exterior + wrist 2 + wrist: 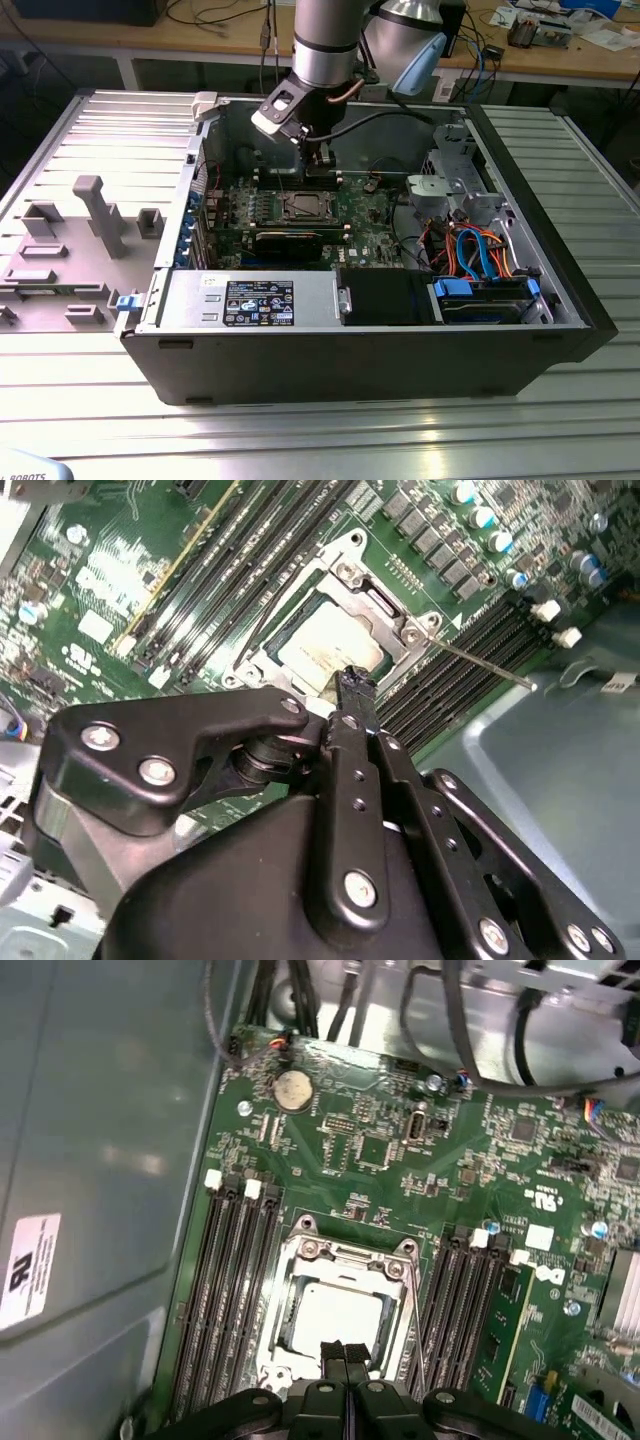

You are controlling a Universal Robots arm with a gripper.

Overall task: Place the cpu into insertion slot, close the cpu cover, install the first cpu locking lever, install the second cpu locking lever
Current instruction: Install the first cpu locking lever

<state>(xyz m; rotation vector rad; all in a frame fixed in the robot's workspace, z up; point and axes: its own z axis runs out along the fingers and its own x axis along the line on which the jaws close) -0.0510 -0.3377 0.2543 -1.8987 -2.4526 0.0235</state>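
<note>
The cpu (335, 1318) lies flat in the insertion slot (255, 665) on the green board, its silvery top showing in both wrist views. The cpu cover (300, 1260) is folded down around it, framing the chip (335, 645). A thin metal locking lever (485, 665) sticks out from one socket corner, across the memory slots. My gripper (345, 1353) hovers just above the socket's edge, fingers shut together with nothing between them. In the exterior view the gripper (320, 165) hangs inside the open computer case, just behind the socket (303, 208).
Long black memory slots (225, 1290) flank the socket on both sides. A black graphics card (285, 240) lies in front of it. A drive cage and orange and blue cables (470, 250) fill the exterior view's right. The grey case wall (100, 1160) stands close by.
</note>
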